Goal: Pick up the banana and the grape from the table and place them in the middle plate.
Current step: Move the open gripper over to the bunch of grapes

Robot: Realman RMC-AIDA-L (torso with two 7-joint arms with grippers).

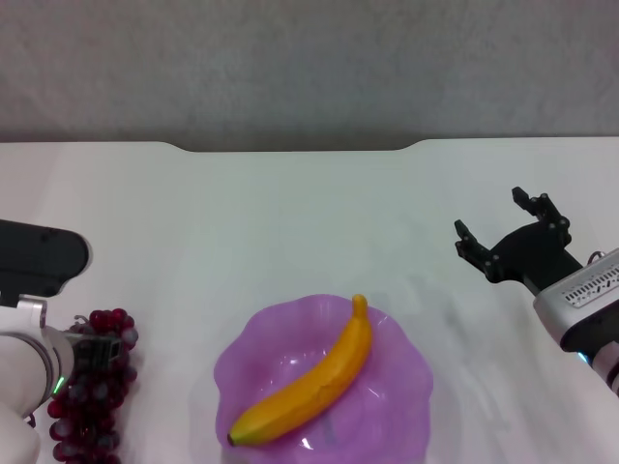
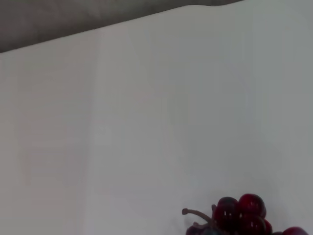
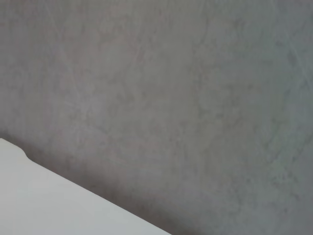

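Banana lies diagonally in the middle plate at the table's near edge. Left gripper sits on the grape at the near-left corner, jaw state can't tell. Right gripper hovers at the right edge, fingers apart, empty.

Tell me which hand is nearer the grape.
Left. The left hand is right at the grape, over the bunch's upper end at the table's left side. The right hand hangs open far across the table, beyond the middle plate.

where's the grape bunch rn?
Head view: the grape bunch lies on the table at the robot's left, beside the purple plate and not in it, with the left claw right over it.
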